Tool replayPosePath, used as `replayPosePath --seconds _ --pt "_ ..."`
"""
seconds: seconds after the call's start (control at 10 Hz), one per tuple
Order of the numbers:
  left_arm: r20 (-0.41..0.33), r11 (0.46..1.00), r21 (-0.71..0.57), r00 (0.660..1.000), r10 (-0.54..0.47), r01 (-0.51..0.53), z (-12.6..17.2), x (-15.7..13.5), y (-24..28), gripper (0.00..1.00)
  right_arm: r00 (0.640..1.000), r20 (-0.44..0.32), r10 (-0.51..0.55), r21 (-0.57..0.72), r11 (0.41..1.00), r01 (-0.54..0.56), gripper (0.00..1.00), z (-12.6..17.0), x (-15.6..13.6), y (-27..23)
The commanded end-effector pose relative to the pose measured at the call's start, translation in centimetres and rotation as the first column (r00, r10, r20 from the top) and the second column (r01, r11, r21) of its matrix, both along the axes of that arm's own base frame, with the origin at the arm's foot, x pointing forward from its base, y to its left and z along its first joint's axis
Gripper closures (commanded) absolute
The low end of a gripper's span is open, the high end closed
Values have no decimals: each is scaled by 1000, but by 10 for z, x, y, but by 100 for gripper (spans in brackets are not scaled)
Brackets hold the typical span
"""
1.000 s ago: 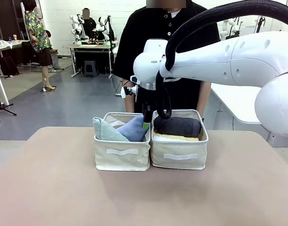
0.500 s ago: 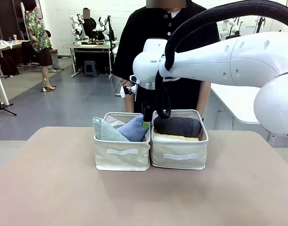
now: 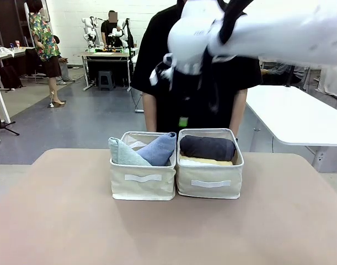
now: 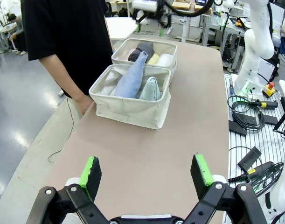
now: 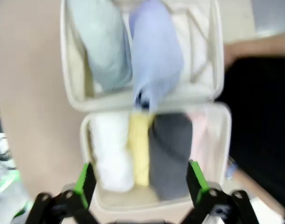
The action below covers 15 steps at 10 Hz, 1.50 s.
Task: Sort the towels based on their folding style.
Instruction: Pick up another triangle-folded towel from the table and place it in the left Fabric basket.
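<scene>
We see two cream bins side by side on the brown tabletop (image 3: 63, 221), touching each other. The left bin (image 3: 142, 179) holds two towels folded into cones: a pale green towel (image 3: 124, 153) and a light blue towel (image 3: 160, 148) that leans up against the bin's inner wall. The right bin (image 3: 210, 182) holds the rolled towels. From the front we see a dark grey towel (image 3: 207, 147) on top and a yellow towel (image 3: 207, 160) under it. Looking down from the right wrist, the picture is blurry, but we can make out a white towel (image 5: 110, 151), then the yellow one, then the dark grey one, then a pink towel (image 5: 198, 128), all lying in a row.

Our right hand (image 5: 140, 183) is wide open and holds nothing. It hangs high over the two bins. Our left hand (image 4: 147, 171) is wide open too, with nothing between its green pads (image 4: 90, 171). It is over the bare tabletop, well apart from the bins.

A person in a black shirt (image 3: 157, 61) stands just behind the bins.
</scene>
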<state>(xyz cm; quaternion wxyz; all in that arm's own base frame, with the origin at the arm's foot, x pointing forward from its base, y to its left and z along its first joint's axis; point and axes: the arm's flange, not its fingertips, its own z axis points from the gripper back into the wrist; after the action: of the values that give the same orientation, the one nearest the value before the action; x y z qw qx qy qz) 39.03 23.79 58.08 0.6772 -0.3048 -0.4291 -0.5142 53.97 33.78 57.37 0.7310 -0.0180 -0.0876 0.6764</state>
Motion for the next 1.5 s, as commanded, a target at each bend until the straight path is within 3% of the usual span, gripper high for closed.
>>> replayPosePath --seconds 0.0,0.3,0.4,0.6,0.7,1.4 --pt "24 1000 -14 1000 -3 3 1 0 1 0 986 74 -148 11 989 147 0 14 -94 -79" --pt "24 1000 -14 1000 -3 3 1 0 1 0 932 172 -319 75 948 311 0 43 -171 -154" --pt "24 1000 -14 1000 -3 3 1 0 1 0 907 180 -380 124 924 363 0 48 -183 -179" --pt "24 1000 -14 1000 -3 3 1 0 1 0 878 131 -460 170 883 437 0 47 -176 -201" --pt "24 1000 -14 1000 -3 3 1 0 1 0 913 155 -377 101 926 365 0 62 -186 -194" --pt "24 1000 -14 1000 -3 3 1 0 1 0 917 154 -367 114 929 352 0 60 -190 -193"
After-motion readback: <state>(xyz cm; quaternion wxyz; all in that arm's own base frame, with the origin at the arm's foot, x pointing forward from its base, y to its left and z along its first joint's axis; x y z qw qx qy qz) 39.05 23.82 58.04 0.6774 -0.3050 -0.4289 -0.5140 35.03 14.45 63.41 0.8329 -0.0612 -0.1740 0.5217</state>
